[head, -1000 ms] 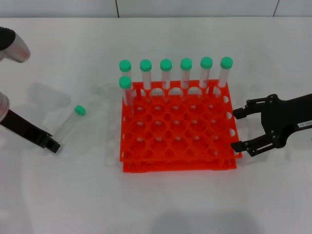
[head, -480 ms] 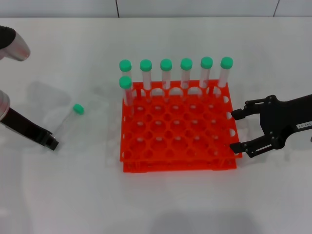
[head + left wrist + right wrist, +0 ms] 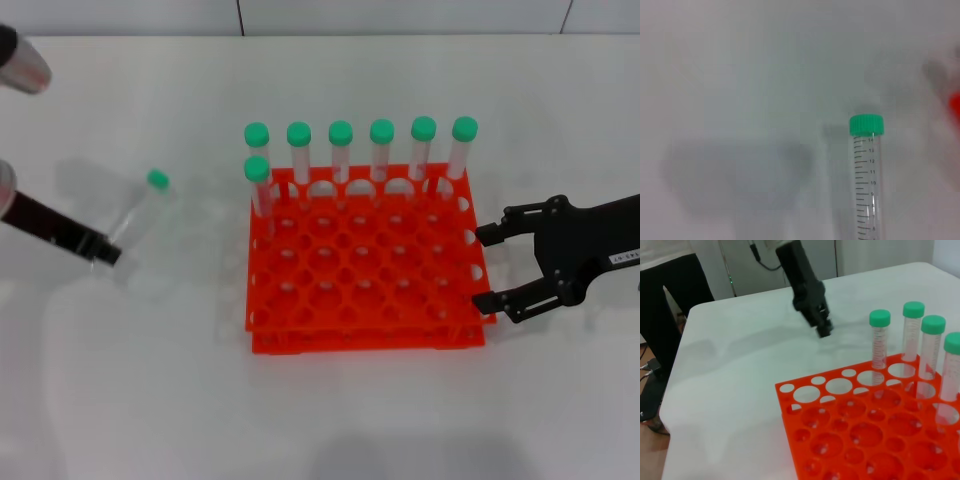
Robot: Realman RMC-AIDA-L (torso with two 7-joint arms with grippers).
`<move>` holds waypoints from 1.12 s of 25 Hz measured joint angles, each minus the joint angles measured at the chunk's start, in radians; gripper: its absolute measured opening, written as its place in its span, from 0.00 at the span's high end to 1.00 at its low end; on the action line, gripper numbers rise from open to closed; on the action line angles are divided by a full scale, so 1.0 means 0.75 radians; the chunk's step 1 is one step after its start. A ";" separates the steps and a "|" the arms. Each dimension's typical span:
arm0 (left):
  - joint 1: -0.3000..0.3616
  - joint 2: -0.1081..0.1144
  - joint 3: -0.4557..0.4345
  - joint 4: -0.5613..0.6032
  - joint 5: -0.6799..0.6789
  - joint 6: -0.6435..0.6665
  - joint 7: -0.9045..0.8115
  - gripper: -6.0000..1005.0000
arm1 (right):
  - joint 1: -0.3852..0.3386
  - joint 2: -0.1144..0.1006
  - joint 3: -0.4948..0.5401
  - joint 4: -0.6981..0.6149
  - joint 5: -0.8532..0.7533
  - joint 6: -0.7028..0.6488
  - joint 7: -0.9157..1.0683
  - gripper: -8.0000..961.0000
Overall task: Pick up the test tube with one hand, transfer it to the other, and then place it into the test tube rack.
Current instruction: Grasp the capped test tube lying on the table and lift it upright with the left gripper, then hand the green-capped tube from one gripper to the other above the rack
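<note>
My left gripper (image 3: 104,252), black and unlabelled, is shut on the lower end of the test tube (image 3: 140,212), a clear tube with a green cap (image 3: 157,179). It holds the tube tilted above the table, left of the test tube rack (image 3: 365,342). The left wrist view shows the tube (image 3: 867,185) and its cap over the white table. The right wrist view shows the left gripper (image 3: 823,330) beyond the rack (image 3: 805,405). My right gripper (image 3: 486,268), black with a white label, is open beside the rack's right edge.
Several identical green-capped tubes (image 3: 340,150) stand upright along the rack's back row, and one stands in the second row at the left (image 3: 258,185). They also show in the right wrist view (image 3: 912,345). The white table (image 3: 150,400) extends around the rack.
My left gripper has risen and moved back with the test tube, lifting it off the table. The right gripper has stayed by the rack.
</note>
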 joint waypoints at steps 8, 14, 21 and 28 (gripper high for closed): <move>0.183 -0.029 0.033 0.158 -0.446 -0.367 0.317 0.80 | -0.008 0.012 0.000 -0.002 0.007 0.000 -0.009 0.10; 0.206 -0.028 0.037 0.077 -0.804 -0.446 0.607 0.80 | -0.014 0.033 0.000 -0.002 0.013 0.008 -0.038 0.10; 0.219 -0.014 0.032 0.003 -1.236 -0.412 0.930 0.79 | -0.015 0.047 0.000 -0.002 0.015 0.005 -0.057 0.10; 0.046 0.099 0.019 -0.321 -1.428 -0.166 1.081 0.79 | -0.016 0.057 0.002 0.000 0.016 0.002 -0.074 0.10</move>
